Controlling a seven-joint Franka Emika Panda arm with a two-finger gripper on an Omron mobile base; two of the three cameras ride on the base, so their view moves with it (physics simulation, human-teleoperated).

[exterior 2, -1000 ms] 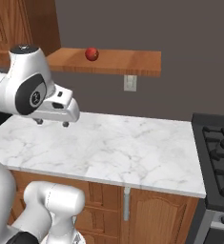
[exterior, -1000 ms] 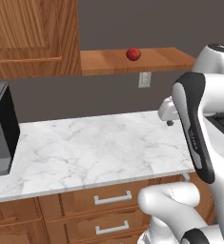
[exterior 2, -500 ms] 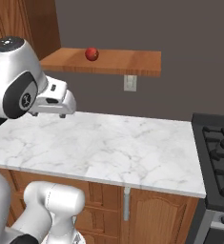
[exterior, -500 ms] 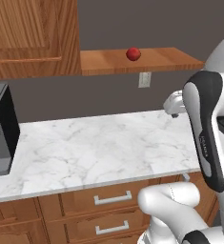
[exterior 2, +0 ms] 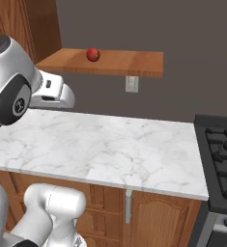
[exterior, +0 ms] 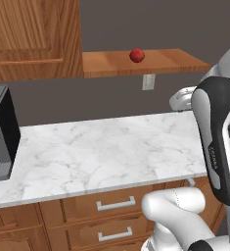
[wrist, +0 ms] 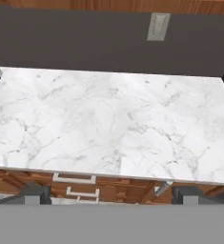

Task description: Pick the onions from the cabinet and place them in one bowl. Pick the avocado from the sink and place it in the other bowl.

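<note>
My arm [exterior: 215, 142] has risen a little: my hand [exterior 2: 54, 91] camera still looks down at the marble counter. My fingers have not changed their wide spread.

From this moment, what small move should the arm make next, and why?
Probably raise the gripper toward the onion on the cabinet shelf. The jaws stand open and hold nothing, the hand camera looks down at the marble counter, and the onion sits higher up, untouched.
</note>
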